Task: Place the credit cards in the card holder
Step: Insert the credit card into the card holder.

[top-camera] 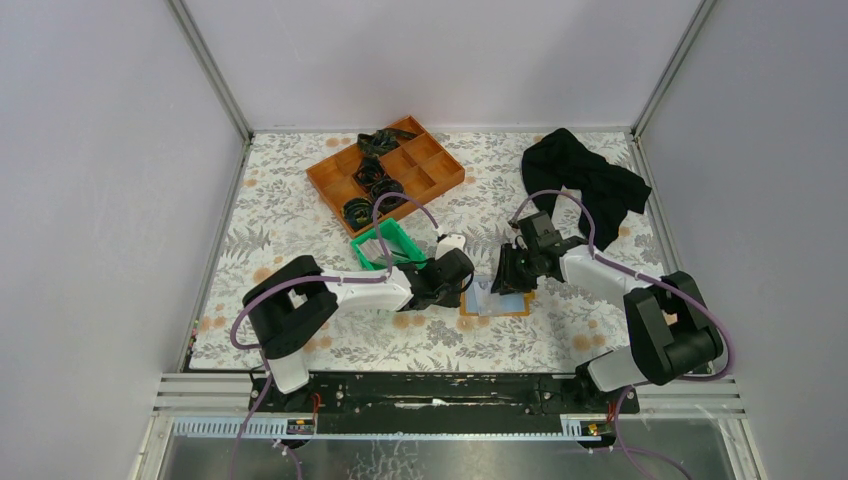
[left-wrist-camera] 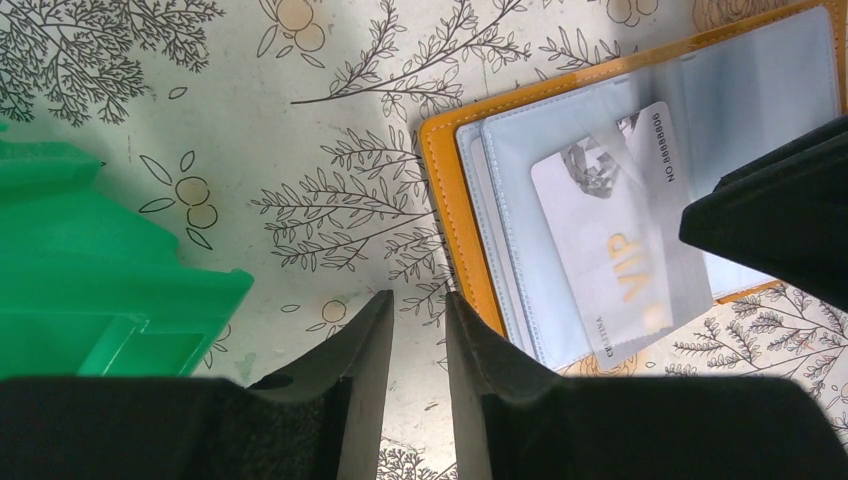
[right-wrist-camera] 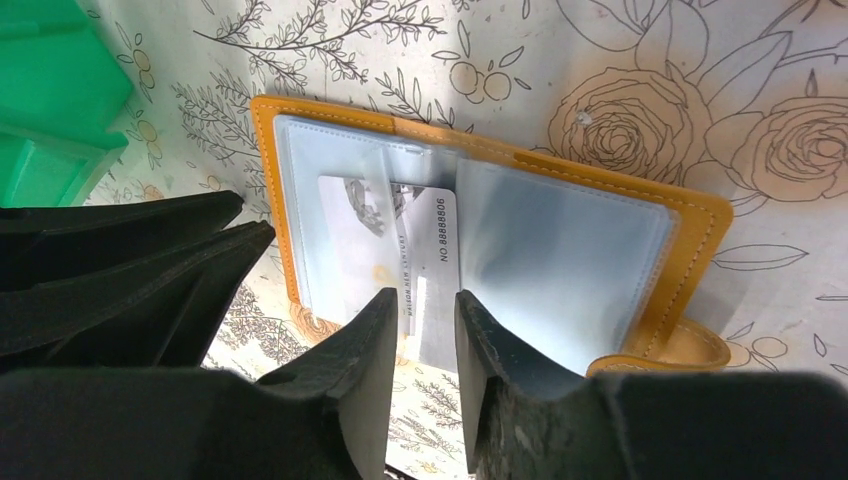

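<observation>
Left arm point(top-camera: 340, 290), right arm point(top-camera: 600, 272) low beside card holder point(top-camera: 490, 305)

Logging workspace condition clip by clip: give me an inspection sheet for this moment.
Surface: floral cloth, lying flat.
Job's things: card holder lies open; one credit card sits partly in a clear sleeve.
Clutter: orange tray with black bands, green bin, black cloth.
Hands: left hand open at the holder's edge; right hand open over the card's end.
Cables: purple cables loop above both arms.
Surroundings: grey walls.
</observation>
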